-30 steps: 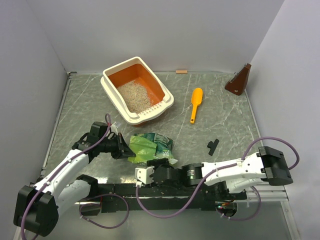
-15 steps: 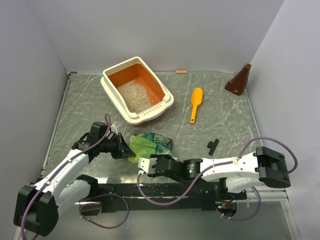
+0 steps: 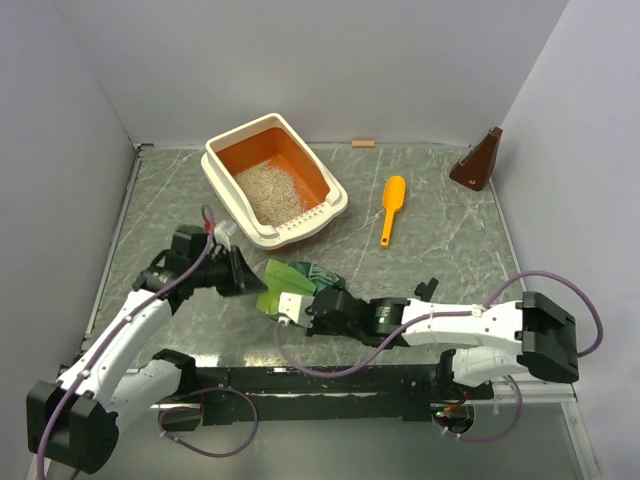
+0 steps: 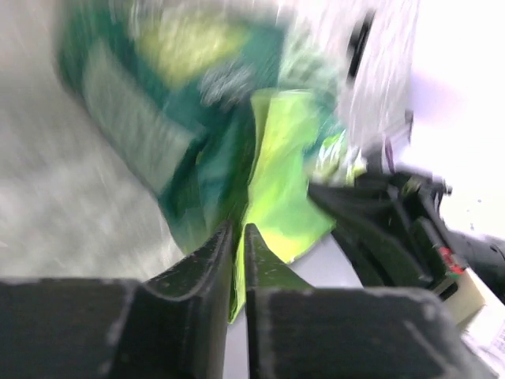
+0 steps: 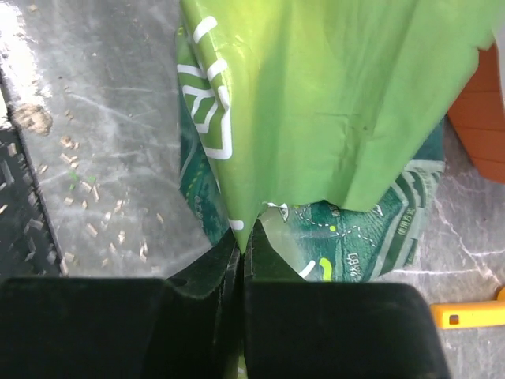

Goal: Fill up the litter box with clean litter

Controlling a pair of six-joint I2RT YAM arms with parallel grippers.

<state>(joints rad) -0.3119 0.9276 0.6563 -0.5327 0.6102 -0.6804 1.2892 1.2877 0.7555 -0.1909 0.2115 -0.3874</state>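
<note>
Left jaws are just opening, and right jaws are pinched shut on the green bag (image 3: 300, 282), at its near edge. The litter box (image 3: 296, 230), some clean litter (image 3: 268, 192) inside, lies just beyond the bag — slotted short end towards it, long axis running away — nearer the left arm.

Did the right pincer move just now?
Yes. The right pincer slid away from the black rail, toward the litter box, and is now shut on the green bag.
</note>
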